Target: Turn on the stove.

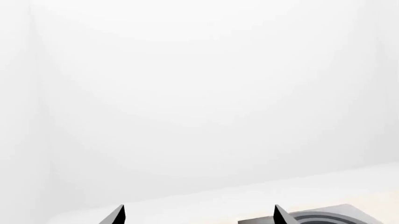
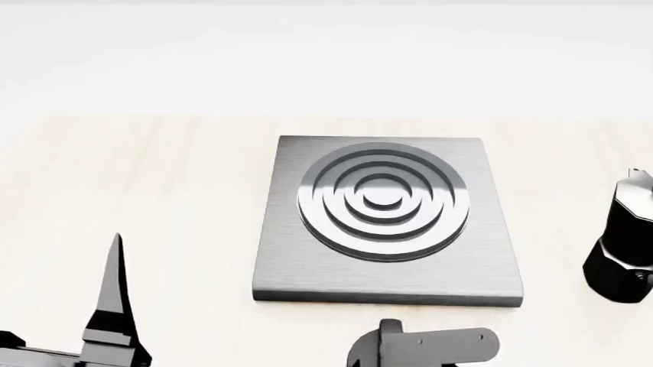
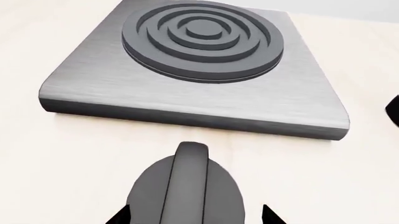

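The stove (image 2: 388, 222) is a flat square brushed-metal hotplate with raised concentric rings, in the middle of the light wooden counter. It fills the upper part of the right wrist view (image 3: 193, 79). Its round ridged knob (image 3: 187, 186) lies just in front of the hotplate's front edge. My right gripper (image 3: 194, 215) is open, with one fingertip on each side of the knob. In the head view the right gripper (image 2: 423, 348) covers the knob. My left gripper (image 1: 198, 215) is open and empty, left of the stove, whose corner shows in the left wrist view (image 1: 339, 215).
A black moka pot (image 2: 622, 245) stands on the counter right of the stove. One left finger (image 2: 115, 298) points up at the lower left. A white wall (image 2: 326, 53) runs behind the counter.
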Tool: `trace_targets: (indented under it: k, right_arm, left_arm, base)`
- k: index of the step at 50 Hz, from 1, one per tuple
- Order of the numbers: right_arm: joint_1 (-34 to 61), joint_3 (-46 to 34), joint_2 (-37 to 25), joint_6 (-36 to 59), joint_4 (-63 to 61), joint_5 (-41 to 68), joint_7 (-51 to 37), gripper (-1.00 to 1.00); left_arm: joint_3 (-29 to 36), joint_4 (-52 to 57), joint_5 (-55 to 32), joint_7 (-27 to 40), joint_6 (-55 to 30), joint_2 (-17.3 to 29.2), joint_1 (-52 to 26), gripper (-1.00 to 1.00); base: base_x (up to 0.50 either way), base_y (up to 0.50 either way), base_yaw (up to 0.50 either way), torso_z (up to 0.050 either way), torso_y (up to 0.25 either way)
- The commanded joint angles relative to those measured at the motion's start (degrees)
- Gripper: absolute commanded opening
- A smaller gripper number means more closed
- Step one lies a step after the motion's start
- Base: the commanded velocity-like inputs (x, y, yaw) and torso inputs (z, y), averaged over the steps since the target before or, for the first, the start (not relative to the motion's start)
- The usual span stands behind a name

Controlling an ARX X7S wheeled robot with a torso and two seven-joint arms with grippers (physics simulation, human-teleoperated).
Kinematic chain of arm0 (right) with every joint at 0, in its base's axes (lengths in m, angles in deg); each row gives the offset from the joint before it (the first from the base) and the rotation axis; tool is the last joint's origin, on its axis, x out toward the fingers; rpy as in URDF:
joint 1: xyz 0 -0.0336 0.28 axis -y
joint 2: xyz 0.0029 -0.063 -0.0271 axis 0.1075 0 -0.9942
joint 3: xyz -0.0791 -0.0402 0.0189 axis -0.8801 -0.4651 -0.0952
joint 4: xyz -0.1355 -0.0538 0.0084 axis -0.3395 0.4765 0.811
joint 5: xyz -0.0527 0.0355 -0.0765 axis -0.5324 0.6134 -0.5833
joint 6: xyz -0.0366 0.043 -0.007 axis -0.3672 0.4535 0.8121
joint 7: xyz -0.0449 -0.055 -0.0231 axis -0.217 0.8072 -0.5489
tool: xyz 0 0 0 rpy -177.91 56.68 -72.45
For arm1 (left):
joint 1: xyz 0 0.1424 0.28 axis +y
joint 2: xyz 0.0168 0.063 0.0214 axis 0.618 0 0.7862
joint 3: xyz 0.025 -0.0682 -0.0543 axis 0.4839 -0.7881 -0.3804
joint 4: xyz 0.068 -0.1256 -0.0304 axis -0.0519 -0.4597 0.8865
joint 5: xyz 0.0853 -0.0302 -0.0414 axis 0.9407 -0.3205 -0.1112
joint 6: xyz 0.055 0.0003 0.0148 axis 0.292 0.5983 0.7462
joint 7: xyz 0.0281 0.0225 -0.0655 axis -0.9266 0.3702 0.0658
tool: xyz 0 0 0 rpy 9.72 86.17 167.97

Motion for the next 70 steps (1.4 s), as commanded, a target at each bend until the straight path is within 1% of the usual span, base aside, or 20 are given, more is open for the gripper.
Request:
trace_targets:
  k: [1, 42, 70]
  right_arm:
    - [0.01, -0.12, -0.09, -0.95, 1.67, 0.15, 0.02, 1.00]
    - [0.64, -1.95, -0.25, -3.00, 7.03, 0.51, 0.20, 1.00]
    - [0.09, 0.56, -1.44, -2.74, 7.03, 0.93, -2.53, 1.00]
  left_arm:
    - [0.03, 0.11, -0.19, 0.24, -0.15, 0.14, -0.10, 1.00]
    - [0.43, -0.37, -0.58, 0.85, 0.48, 0.64, -0.15, 1.00]
    - [0.76, -0.47, -0.81, 1.27, 0.63, 0.99, -0.29, 1.00]
  base:
    - [0.00, 0.00, 0.00, 0.000, 0.000]
    - [0.00, 0.00, 0.00, 0.000, 0.000]
    - [0.00, 0.00, 0.00, 0.000, 0.000]
